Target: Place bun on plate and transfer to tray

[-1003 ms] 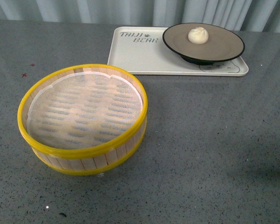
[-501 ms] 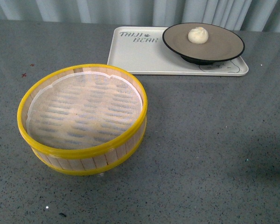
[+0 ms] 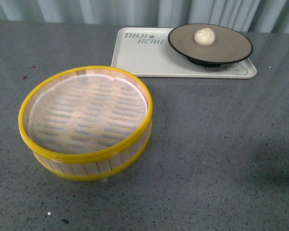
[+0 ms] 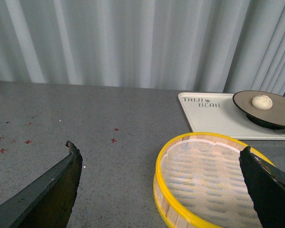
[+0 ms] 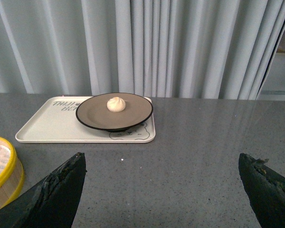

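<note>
Bun placement comes last in a near-to-far reading, since it lies at the far edge of the scene. Nearest the robot in the front view is a steamer (image 3: 85, 122), a round bamboo basket with yellow rims and a white cloth liner over its slats; nothing lies in it. It stands on the grey speckled tabletop (image 3: 221, 154), on the robot's left side.

Neither arm shows in the front view. In the left wrist view the left hand (image 4: 164, 190) is released, its two dark fingers (image 4: 52, 190) spread wide with nothing between them; the steamer (image 4: 206, 183) lies below and ahead of it, and small red specks dot the tabletop to one side. In the right wrist view the right hand (image 5: 164, 190) is likewise released, fingers (image 5: 54, 194) wide apart over bare tabletop, holding nothing, with an edge of the steamer (image 5: 2, 173) at the border.

Well beyond the steamer, toward the robot's right, the tray (image 3: 139, 60) lies flat on the tabletop with its "TAIJI BEAR" lettering on its left part. The plate (image 3: 226, 48) rests on the tray's right part, its black rim reaching out past the tray's far edge. The bun (image 3: 204, 36) sits on the plate's grey-brown face, slightly left of the plate's centre. Behind the tabletop hangs a pale pleated curtain (image 5: 147, 45).
</note>
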Controlling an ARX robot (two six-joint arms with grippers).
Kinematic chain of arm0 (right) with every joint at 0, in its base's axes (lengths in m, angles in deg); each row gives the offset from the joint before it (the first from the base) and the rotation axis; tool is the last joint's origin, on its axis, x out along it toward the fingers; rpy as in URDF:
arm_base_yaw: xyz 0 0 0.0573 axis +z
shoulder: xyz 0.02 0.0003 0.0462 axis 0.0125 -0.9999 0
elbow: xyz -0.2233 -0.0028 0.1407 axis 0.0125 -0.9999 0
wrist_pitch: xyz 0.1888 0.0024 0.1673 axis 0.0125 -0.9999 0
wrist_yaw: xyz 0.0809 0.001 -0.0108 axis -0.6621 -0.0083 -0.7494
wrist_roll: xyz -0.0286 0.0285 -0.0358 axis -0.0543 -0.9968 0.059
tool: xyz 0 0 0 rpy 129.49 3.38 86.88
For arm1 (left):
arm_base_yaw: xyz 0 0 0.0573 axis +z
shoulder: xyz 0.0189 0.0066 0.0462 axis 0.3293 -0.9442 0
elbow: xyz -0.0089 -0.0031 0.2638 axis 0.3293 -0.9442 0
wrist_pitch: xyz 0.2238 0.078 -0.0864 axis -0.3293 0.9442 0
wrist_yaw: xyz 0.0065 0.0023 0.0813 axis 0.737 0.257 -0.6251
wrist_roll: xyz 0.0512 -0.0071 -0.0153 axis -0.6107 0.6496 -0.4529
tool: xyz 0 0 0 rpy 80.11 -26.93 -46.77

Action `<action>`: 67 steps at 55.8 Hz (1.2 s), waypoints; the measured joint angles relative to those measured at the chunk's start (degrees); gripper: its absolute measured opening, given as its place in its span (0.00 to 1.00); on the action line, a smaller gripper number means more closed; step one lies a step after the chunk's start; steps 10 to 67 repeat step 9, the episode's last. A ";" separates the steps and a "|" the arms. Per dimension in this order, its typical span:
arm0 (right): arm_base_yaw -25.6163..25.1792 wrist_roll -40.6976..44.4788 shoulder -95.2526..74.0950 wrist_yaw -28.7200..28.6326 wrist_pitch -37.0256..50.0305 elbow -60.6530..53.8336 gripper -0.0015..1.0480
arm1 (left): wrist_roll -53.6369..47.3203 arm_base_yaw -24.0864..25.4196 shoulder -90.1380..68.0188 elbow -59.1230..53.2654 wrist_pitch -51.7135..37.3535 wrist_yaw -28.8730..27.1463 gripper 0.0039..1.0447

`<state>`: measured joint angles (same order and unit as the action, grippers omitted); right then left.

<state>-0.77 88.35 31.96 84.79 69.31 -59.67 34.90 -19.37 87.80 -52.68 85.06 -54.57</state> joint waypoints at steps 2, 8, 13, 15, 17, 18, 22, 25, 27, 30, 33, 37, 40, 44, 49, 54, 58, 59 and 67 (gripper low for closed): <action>0.00 0.00 0.00 0.02 0.00 0.00 0.91 | 0.00 0.00 0.00 0.00 0.00 0.00 0.94; 0.00 0.00 0.00 0.02 0.00 0.00 0.91 | 0.00 0.00 0.00 0.00 0.00 0.00 0.94; 0.00 0.00 0.00 0.02 0.00 0.00 0.91 | 0.00 0.00 0.00 0.00 0.00 0.00 0.94; 0.00 0.00 0.00 0.02 0.00 0.00 0.91 | 0.00 0.00 0.00 0.00 0.00 0.00 0.94; 0.00 0.00 0.00 0.02 0.00 0.00 0.91 | 0.00 0.00 0.00 0.00 0.00 0.00 0.94; 0.00 0.00 0.00 0.02 0.00 0.00 0.91 | 0.00 0.00 0.00 0.00 0.00 0.00 0.94; 0.00 0.00 0.00 0.02 0.00 0.00 0.91 | 0.00 0.00 0.00 0.00 0.00 0.00 0.94; 0.00 0.00 0.00 0.02 0.00 0.00 0.91 | 0.00 0.00 0.00 0.00 0.00 0.00 0.94; 0.00 0.00 0.00 0.02 0.00 0.00 0.91 | 0.00 0.00 0.00 0.00 0.00 0.00 0.94; 0.00 0.00 0.00 0.02 0.00 0.00 0.91 | 0.00 0.00 0.00 0.00 0.00 0.00 0.94; 0.00 0.00 0.00 0.02 0.00 0.00 0.91 | 0.00 0.00 0.00 0.00 0.00 0.00 0.94; 0.00 0.00 0.00 0.02 0.00 0.00 0.91 | 0.00 0.00 0.00 0.00 0.00 0.00 0.94; 0.00 0.00 0.00 0.02 0.00 0.00 0.91 | 0.00 0.00 0.00 0.00 0.00 0.00 0.94; 0.00 0.00 0.00 0.02 0.00 0.00 0.91 | 0.00 0.00 0.00 0.00 0.00 0.00 0.94; 0.00 0.00 0.00 0.02 0.00 0.00 0.91 | 0.00 0.00 0.00 0.00 0.00 0.00 0.94; 0.00 0.00 0.00 0.02 0.00 0.00 0.91 | 0.00 0.00 0.00 0.00 0.00 0.00 0.94; 0.00 0.00 0.00 0.02 0.00 0.00 0.91 | 0.00 0.00 0.00 0.00 0.00 0.00 0.94; 0.00 0.00 0.00 0.02 0.00 0.00 0.91 | 0.00 0.00 0.00 0.00 0.00 0.00 0.94; 0.00 0.00 0.00 0.02 0.00 0.00 0.91 | 0.00 0.00 0.00 0.00 0.00 0.00 0.94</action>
